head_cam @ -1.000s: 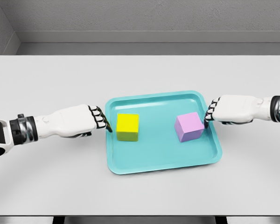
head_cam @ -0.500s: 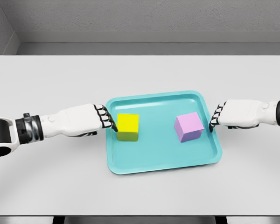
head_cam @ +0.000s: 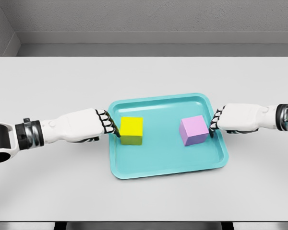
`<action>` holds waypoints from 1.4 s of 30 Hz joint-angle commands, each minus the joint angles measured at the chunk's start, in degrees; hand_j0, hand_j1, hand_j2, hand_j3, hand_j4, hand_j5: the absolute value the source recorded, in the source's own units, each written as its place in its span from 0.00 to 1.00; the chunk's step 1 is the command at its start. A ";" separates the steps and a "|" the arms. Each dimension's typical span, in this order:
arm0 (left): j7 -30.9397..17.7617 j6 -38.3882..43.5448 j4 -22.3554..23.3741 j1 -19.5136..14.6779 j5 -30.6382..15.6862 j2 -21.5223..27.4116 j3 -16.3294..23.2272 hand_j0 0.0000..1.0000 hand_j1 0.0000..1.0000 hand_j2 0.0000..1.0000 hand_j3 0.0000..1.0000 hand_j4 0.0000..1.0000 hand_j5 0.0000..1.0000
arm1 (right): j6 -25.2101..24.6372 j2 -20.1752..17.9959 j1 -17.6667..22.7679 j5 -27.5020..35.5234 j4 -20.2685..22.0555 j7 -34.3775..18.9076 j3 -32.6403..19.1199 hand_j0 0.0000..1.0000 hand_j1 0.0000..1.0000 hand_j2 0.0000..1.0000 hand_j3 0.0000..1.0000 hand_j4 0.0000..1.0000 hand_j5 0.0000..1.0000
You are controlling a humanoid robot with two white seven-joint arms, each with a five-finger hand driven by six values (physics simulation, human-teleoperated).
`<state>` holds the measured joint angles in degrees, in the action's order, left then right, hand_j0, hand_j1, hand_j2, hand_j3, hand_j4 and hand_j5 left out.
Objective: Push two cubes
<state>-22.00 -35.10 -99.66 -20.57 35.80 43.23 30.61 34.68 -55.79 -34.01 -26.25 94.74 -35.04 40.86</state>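
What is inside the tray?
Inside the tray: a yellow cube on the left and a pink cube on the right, apart. The floor under each is covered.

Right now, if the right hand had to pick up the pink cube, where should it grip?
Probably the pink cube by its two upright side faces, coming from above: it sits flat in the teal tray, its top is clear, and the right hand is already beside it.

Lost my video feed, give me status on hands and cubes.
Left hand fingers curled, at yellow cube. Right hand fingers curled, at pink cube. Both cubes apart on teal tray. Nothing between them.
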 commanded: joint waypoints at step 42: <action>-3.75 0.10 2.02 -2.02 1.21 -6.06 1.12 0.74 0.74 0.74 0.74 0.74 0.74 | 0.32 2.09 0.53 2.43 4.84 0.04 0.80 0.64 0.64 0.64 0.64 0.64 0.64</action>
<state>-25.39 -35.12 -97.63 -22.59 37.27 37.70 31.75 35.15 -53.65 -33.40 -24.36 99.53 -35.02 41.68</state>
